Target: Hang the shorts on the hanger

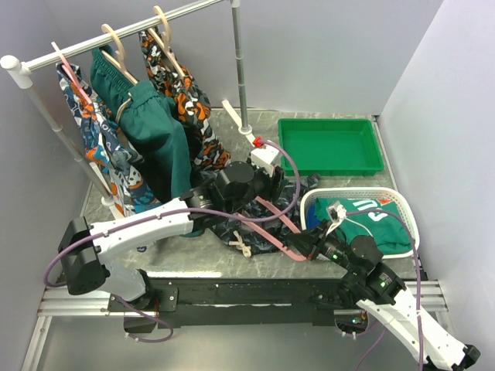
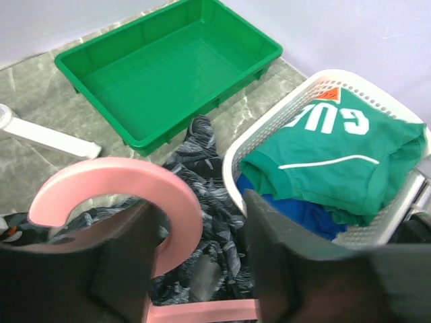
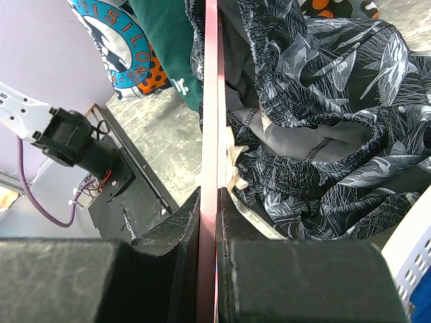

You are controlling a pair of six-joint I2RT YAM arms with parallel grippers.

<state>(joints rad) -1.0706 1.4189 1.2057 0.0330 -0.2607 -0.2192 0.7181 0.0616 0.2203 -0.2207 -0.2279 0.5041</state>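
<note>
Right pincer point(image 3: 209, 202) is clamping the thin lower bar of the hanger point(image 3: 210, 101), jaws pressed together on it edge-on, at bottom centre of the right wrist view. Left pincer point(image 2: 202, 229) is sitting with jaws apart around the hook at lower left of the left wrist view. The hook is lying against one finger with a gap showing on the other side, so it's not gripping. Shorts point(image 1: 249, 226) are lying in a crumpled heap on the worktop point(image 2: 40, 134) at centre of the top view, under and around the hanger, spreading toward the white basket point(image 2: 269, 128) and the green tray point(image 2: 175, 74). Handling, my read: light, limp, folding wherever unsupported, probably sliding easily on smooth plastic, nothing fragile. Waistband is looking like the best hold, being the thickest, firmest edge, and pinching there is giving control of the opening. Grabbing a leg hem is likely just dragging the pile. Hanger is looking stiff, maybe flexing a little under side load, so steadying it at bar and hook is making sense. Looks: dark navy-grey cloth, pale grey leaf print, gathered elastic waistband, white drawstring point(image 1: 244, 247) trailing out at the lower edge of the heap. Can't tell if any fabric is already hanging over the bar, it's too bunched.
</note>
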